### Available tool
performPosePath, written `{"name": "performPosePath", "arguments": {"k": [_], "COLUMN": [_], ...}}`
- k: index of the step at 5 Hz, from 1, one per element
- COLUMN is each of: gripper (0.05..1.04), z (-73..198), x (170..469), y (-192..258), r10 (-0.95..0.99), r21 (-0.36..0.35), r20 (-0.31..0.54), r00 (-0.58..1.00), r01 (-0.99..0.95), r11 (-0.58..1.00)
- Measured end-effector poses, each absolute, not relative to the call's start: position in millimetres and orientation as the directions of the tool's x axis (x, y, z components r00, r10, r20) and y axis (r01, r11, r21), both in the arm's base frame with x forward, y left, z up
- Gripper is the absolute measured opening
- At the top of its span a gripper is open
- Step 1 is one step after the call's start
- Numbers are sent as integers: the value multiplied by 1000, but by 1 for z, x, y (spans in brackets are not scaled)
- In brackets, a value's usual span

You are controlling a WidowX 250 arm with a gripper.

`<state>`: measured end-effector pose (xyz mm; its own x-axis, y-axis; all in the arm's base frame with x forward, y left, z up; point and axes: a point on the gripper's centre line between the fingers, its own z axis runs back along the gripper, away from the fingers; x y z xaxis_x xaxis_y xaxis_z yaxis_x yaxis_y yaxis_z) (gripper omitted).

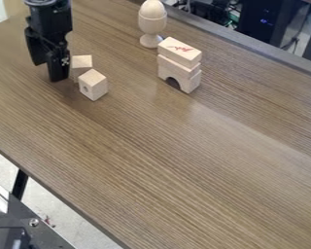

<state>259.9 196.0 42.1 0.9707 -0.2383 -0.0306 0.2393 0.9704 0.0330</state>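
Observation:
The black gripper (56, 70) hangs low over the upper left of the wooden table, its lower end close to the left side of two pale wooden blocks. The rear block (81, 62) is right beside the gripper; whether they touch I cannot tell. In front of it, slightly to the right, stands a wooden cube (94, 85) with a round hole in one face. It partly covers the rear block.
Right of the cube stands a stack of wooden blocks (180, 65), with an arch at the bottom and a red mark on top. Behind it is a wooden egg-shaped piece in a cup (152, 23). The table (184, 160) ends at a dark rear rail (249, 46).

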Motion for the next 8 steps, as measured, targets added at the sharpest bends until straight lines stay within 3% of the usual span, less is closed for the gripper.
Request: {"name": "performPosePath", "arguments": {"k": [2, 4, 5, 6, 7, 8], "gripper": [998, 998, 952, 819, 622, 622], "z": [27, 27, 24, 25, 25, 25], "x": [260, 280, 282, 284, 287, 287], "y": [193, 172, 171, 170, 174, 175], "r10": [-334, -460, -471, -478, -471, -466], "r21": [-9, -12, 2, 0, 20, 24], "r20": [-50, 5, 15, 42, 56, 60], "r00": [941, 888, 882, 878, 880, 883], "r01": [334, 460, 471, 478, 471, 465], "r11": [943, 888, 882, 878, 882, 885]}}
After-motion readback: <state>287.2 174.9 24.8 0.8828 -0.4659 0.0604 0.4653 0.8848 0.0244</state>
